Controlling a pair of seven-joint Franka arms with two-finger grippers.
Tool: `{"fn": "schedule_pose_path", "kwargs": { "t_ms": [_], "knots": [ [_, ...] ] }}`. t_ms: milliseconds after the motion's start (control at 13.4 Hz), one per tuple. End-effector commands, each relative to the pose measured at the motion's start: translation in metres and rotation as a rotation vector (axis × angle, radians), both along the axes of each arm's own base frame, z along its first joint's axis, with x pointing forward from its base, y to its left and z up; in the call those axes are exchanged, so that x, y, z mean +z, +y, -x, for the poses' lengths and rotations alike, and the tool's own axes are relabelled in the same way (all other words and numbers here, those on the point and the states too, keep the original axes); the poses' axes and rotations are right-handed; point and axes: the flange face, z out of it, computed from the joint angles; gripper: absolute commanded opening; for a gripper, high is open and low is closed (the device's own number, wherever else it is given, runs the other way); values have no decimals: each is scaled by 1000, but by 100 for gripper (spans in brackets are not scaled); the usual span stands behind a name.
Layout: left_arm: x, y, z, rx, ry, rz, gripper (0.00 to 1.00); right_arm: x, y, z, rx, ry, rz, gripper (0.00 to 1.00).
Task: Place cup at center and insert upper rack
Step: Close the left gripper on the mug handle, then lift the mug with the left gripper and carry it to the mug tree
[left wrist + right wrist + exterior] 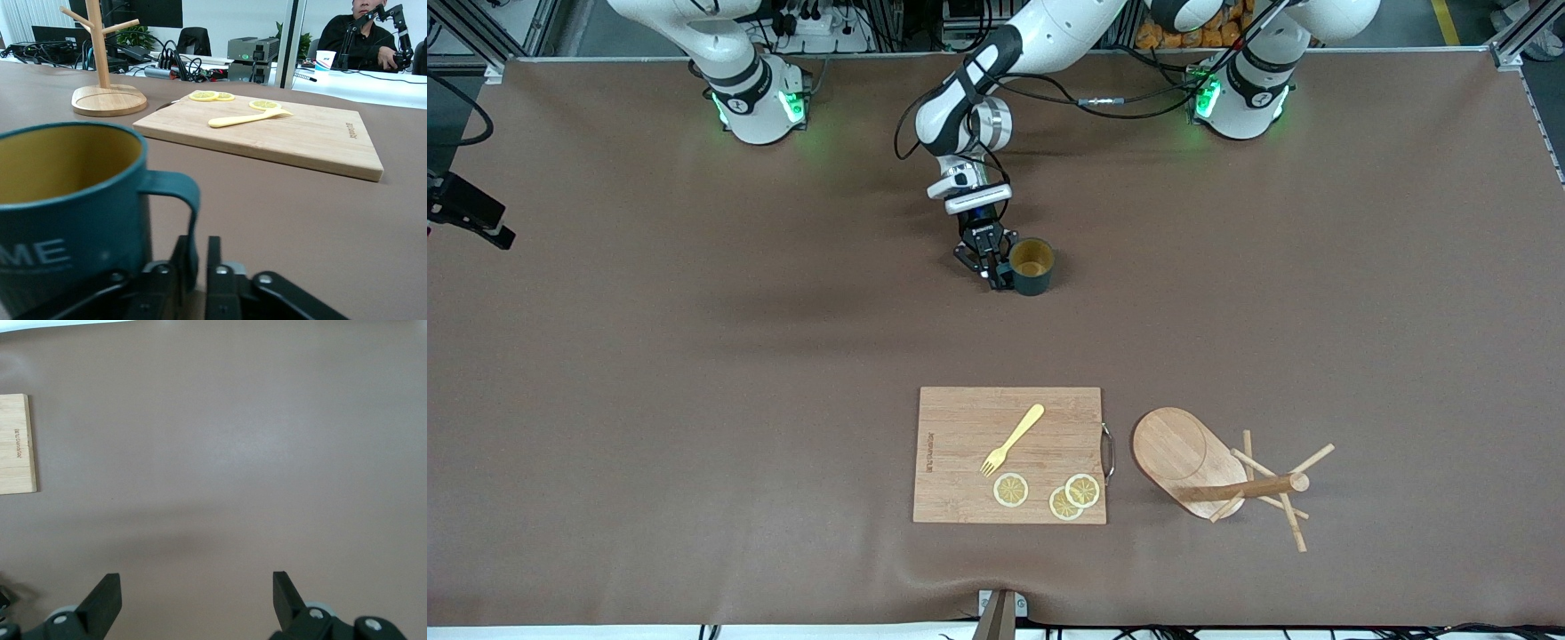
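The right arm waits at its end of the worktop, which is covered in brown cloth. In the front view its base shows, and part of its pincer at the left edge. Its own wrist view shows the right pincer up over bare brown cloth, with its two black fingers spread wide and nothing between them. A corner of the cutting board shows at the edge of that view.

In the middle of the worktop, close to the arms' bases, the left pincer is down low beside the cup. The cup is dark teal outside and yellow inside, and it stands upright on the cloth. The left wrist view shows the pincer's fingers closing on the cup's handle — the thin handle sits right between them.

Nearer to the front camera than the cup lies the wooden cutting board, flat on the cloth. On it rest a yellow fork and three lemon slices; two of the slices overlap each other.

Just beside the board, toward the left arm's end of the worktop, stands the mug tree. It is made of light wood, with an oval flat base, one thick post and thin pegs sticking out. The left wrist view shows it upright on its base — well apart from the cup. No mug hangs on it.
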Motion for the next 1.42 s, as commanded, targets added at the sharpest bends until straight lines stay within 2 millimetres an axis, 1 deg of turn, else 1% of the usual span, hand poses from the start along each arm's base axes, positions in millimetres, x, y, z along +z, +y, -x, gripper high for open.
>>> {"fn": "schedule_pose_path", "kwargs": {
  "t_ms": [0, 75, 149, 224, 299, 373, 448, 597, 672, 746, 821, 896, 970, 1045, 1194, 1343],
  "knots": [
    [8, -5, -3, 17, -9, 21, 0, 6, 4, 1, -11, -2, -16, 100],
    [15, -7, -5, 20, -12, 31, 0, 6, 4, 1, -11, 0, -17, 100],
    [25, -9, -11, 37, -9, 43, 0, 6, 4, 1, -11, 0, -17, 100],
    [40, -11, -23, 63, -3, 53, 0, 6, 4, 1, -11, -2, -17, 100],
    [55, -17, -35, 84, 21, 50, 0, 4, 4, -1, -11, 0, -15, 100],
    [72, -25, -53, 114, 46, 62, 0, 4, 4, -1, -11, -2, -15, 100],
    [91, -30, -76, 149, 73, 74, 0, 4, 5, -1, -9, -2, -15, 100],
    [126, -37, -111, 198, 122, 104, 0, 4, 6, -1, -9, 0, -17, 100],
    [143, -34, -131, 221, 176, 95, 0, 4, 7, -1, -8, 0, -17, 100],
    [158, -34, -145, 230, 236, 80, 0, 4, 9, -1, -3, 0, -15, 100],
    [176, -29, -162, 245, 284, 81, 0, 5, 13, -1, 0, -2, -16, 100],
    [189, -22, -176, 247, 320, 84, 0, 7, 13, 0, -3, -5, -16, 100],
    [206, -21, -186, 238, 352, 118, 0, 6, 14, 0, -1, -2, -18, 100],
    [223, -16, -199, 248, 386, 155, 0, 7, 14, 0, -1, -3, -18, 100],
    [260, 2, -226, 260, 450, 266, 0, 6, 12, 0, -1, -2, -18, 100],
    [295, 26, -250, 268, 557, 332, 0, 7, 11, 0, -3, -3, -17, 100]
  ]
}}
